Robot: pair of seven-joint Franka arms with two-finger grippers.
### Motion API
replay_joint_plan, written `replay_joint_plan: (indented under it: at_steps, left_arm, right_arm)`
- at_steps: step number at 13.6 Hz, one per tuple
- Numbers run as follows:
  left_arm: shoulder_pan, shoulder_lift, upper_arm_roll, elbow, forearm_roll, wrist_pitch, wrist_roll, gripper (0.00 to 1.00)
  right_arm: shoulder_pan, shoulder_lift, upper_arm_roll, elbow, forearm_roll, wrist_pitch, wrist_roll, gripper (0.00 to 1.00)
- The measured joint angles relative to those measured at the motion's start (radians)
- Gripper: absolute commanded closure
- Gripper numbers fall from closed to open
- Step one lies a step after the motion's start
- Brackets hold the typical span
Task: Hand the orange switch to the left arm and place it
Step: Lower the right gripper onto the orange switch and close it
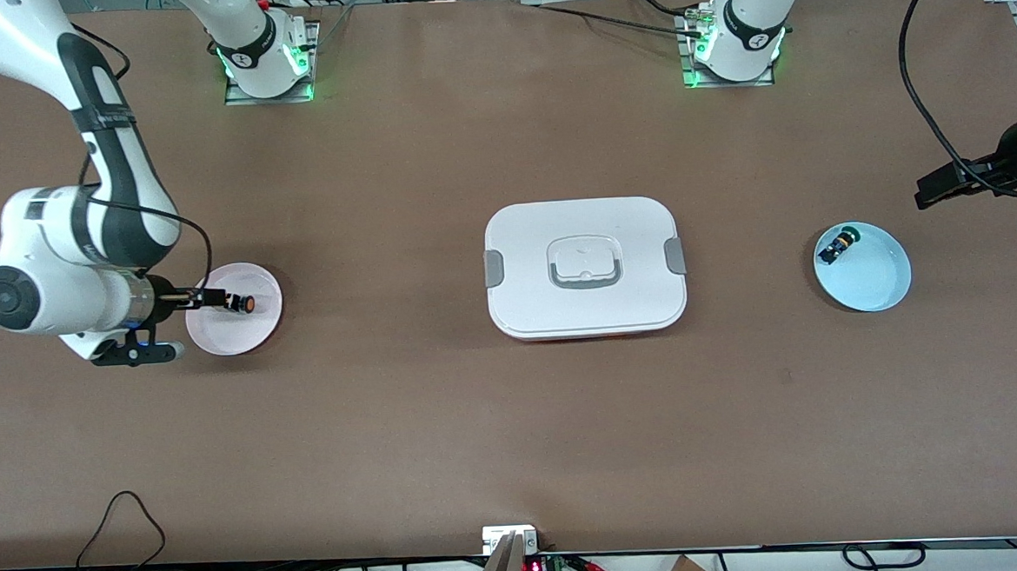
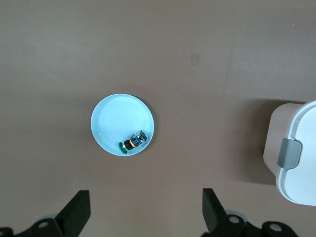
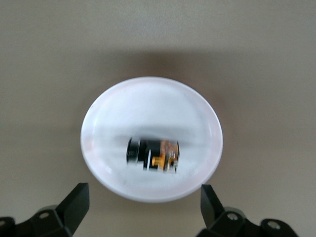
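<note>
We have the right claw (image 3: 142, 210) open, hanging over the orange switch (image 1: 238, 303) in the pink plate (image 1: 254, 334), frame left. Left claw (image 2: 146, 211) open, waiting. Risk: the round switch rolls when pinched, or we clip the box (image 1: 585, 267) mid-frame.

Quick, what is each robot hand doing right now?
Left hand: open, empty, above the blue plate.
Right hand: open, empty, over the orange switch.
</note>
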Motion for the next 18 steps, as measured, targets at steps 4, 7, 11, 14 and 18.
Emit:
replay_joint_plan:
  at_steps: [4,7,11,14,18]
  left_arm:
    - [0.000,0.000,0.000,0.000,0.000,0.000,0.000,0.00]
    - [0.000,0.000,0.000,0.000,0.000,0.000,0.000,0.00]
    - [0.000,0.000,0.000,0.000,0.000,0.000,0.000,0.00]
    - [0.000,0.000,0.000,0.000,0.000,0.000,0.000,0.00]
    - [0.000,0.000,0.000,0.000,0.000,0.000,0.000,0.00]
  right_arm:
    - [0.001,-0.014,0.000,-0.144,0.000,0.249,0.000,0.00]
    - [0.003,-0.024,0.000,-0.219,0.000,0.372,0.005,0.00]
    - [0.003,-0.024,0.000,-0.246,0.014,0.388,0.018,0.00]
    - [0.003,-0.024,-0.001,-0.270,0.048,0.401,0.018,0.00]
    - [0.003,-0.024,-0.002,-0.300,0.049,0.437,0.018,0.00]
